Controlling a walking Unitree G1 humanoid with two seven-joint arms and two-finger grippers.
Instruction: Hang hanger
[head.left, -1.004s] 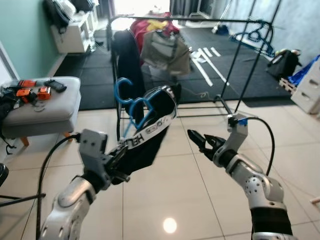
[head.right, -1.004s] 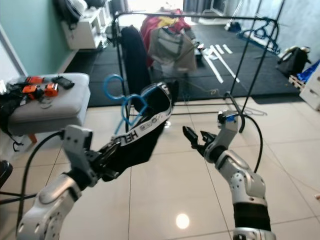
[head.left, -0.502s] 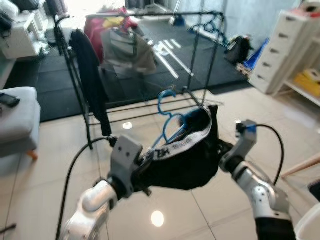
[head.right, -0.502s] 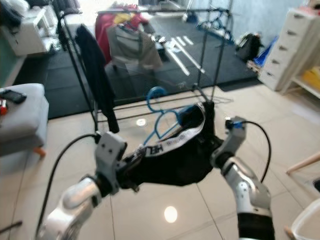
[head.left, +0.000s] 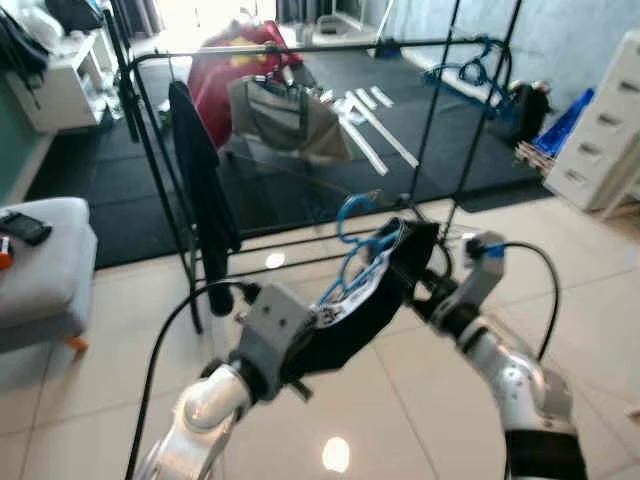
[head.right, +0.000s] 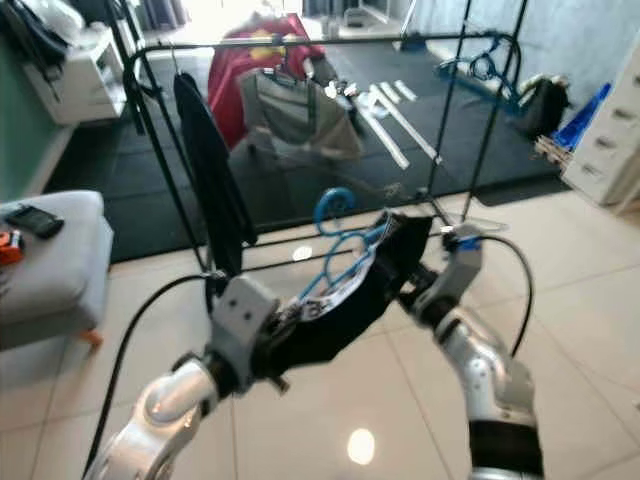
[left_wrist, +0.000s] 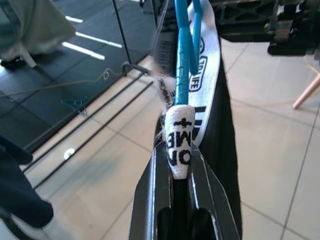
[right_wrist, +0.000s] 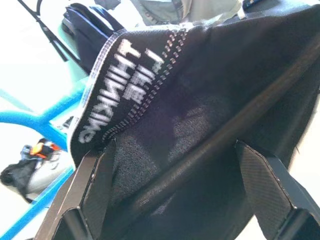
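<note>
A blue hanger (head.left: 358, 262) carries a black garment (head.left: 352, 318) with a white lettered waistband (left_wrist: 206, 60). My left gripper (left_wrist: 179, 165) is shut on the hanger's lower end, where the waistband wraps it, and holds it tilted with the hook (head.right: 335, 200) up, short of the black clothes rail (head.left: 300, 50). My right gripper (right_wrist: 172, 150) is open at the garment's far end, one finger (right_wrist: 95, 180) on each side of the black fabric. In the left eye view the fabric hides only the right gripper's fingertips.
On the rail hang a dark coat (head.left: 202, 170), a red garment (head.left: 240, 60) and a grey one (head.left: 285, 110), with blue hangers (head.left: 470, 70) at its right end. A grey ottoman (head.left: 40, 260) stands left and white drawers (head.left: 610, 130) right. Tiled floor lies below.
The camera has swung, and the rail now sits squarely ahead. My right gripper, apart from the garment a second ago, has come up to its far end. The left gripper still holds the hanger.
</note>
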